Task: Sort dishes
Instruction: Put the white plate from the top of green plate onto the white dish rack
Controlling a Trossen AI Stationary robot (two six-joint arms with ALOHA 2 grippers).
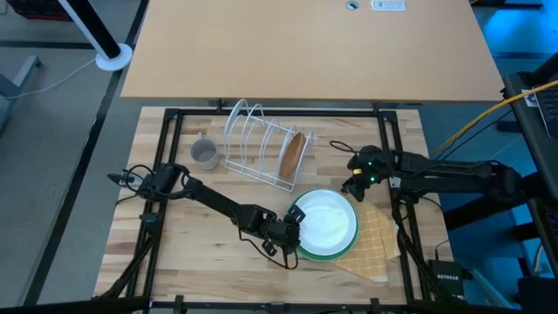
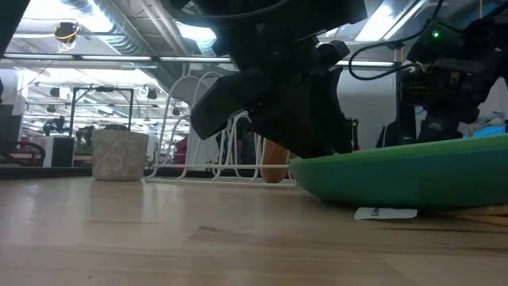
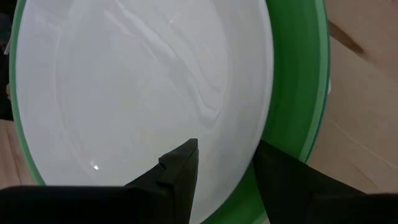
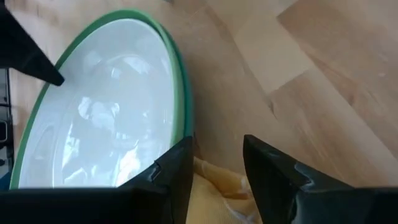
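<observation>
A white plate stacked in a green plate (image 1: pixel 327 222) lies near the table's front middle, partly on the yellow checked cloth (image 1: pixel 375 249). My left gripper (image 1: pixel 296 228) is at the white plate's left rim, part open around it. My right gripper (image 1: pixel 353 185) hovers by the plates' far right rim, fingers narrowly apart with nothing between them; in its wrist view (image 4: pixel 217 162) the cloth shows in the gap. A brown plate (image 1: pixel 295 155) stands on edge in the white wire rack (image 1: pixel 253 135). A grey mug (image 1: pixel 205 153) stands upright left of the rack. No teal plate shows. My left gripper has the white plate's left rim (image 3: pixel 245 183) between its two fingers, one finger (image 3: pixel 180 168) over the pale inside and the other (image 3: pixel 280 177) over the green plate. It comes from the table's left, slanting down. The green plate's underside rests on the table and the cloth (image 2: pixel 397 171).
The rack has free slots left of the brown plate. A black frame (image 1: pixel 174 131) runs around the wooden table. A small white label (image 2: pixel 385 213) lies under the green plate's near edge. Bare wood (image 1: pixel 200 253) lies at the front left.
</observation>
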